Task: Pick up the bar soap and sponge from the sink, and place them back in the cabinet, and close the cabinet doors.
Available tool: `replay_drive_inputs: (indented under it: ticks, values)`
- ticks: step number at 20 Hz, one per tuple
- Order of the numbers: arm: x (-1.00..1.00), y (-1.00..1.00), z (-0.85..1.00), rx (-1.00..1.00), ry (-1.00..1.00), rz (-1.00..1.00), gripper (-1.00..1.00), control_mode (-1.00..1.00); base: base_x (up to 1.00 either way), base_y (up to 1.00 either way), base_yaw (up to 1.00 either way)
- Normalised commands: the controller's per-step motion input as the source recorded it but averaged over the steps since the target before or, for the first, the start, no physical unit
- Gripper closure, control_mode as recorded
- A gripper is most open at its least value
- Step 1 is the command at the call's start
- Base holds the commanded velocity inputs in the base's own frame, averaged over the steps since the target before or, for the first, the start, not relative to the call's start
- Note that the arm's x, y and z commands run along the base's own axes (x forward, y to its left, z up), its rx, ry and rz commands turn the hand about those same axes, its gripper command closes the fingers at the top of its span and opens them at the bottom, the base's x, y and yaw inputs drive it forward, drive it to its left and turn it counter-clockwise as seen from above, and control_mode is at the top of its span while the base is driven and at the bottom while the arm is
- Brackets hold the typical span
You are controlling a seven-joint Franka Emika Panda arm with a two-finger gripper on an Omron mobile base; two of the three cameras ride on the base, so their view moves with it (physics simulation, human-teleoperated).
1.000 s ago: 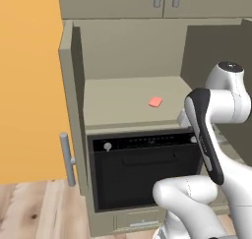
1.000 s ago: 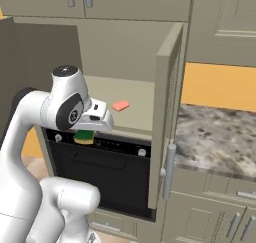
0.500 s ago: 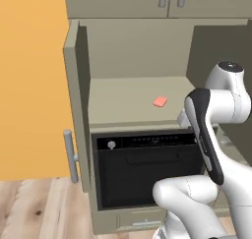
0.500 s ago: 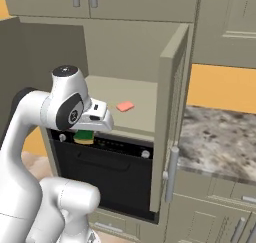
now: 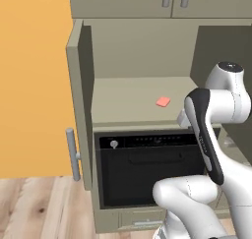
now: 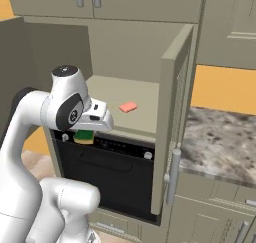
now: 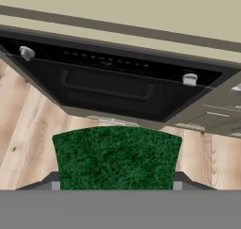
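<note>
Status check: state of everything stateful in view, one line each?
End effector: shut on the sponge.
Sponge: held, off the shelf, in front of the oven.
Soap: lying on the cabinet shelf.
Left door: open.
Right door: open.
Cabinet: open, the soap on its shelf.
Oven: door closed.

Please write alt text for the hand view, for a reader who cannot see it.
A gripper holds a dark green rectangular sponge in the foreground. Beyond it is a black-fronted oven with two silver knobs, above a light wooden floor.
</note>
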Motion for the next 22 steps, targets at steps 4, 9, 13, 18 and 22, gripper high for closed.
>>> replay_drive_inputs:
  ticks: [4, 9, 13, 18, 22]
  values:
    - [0.00, 0.00, 0.00, 0.00, 0.00, 0.00, 1.00, 1.00, 0.29, 0.01, 0.00]
    - [0.00, 0.00, 0.00, 0.00, 0.00, 0.00, 1.00, 1.00, 0.27, 0.04, 0.00]
    - [0.00, 0.00, 0.00, 0.00, 0.00, 0.00, 1.00, 1.00, 0.21, 0.08, 0.00]
    - [0.00, 0.00, 0.00, 0.00, 0.00, 0.00, 1.00, 1.00, 0.03, 0.03, 0.00]
    - [0.00, 0.00, 0.00, 0.00, 0.00, 0.00, 1.00, 1.00, 0.00, 0.08, 0.00]
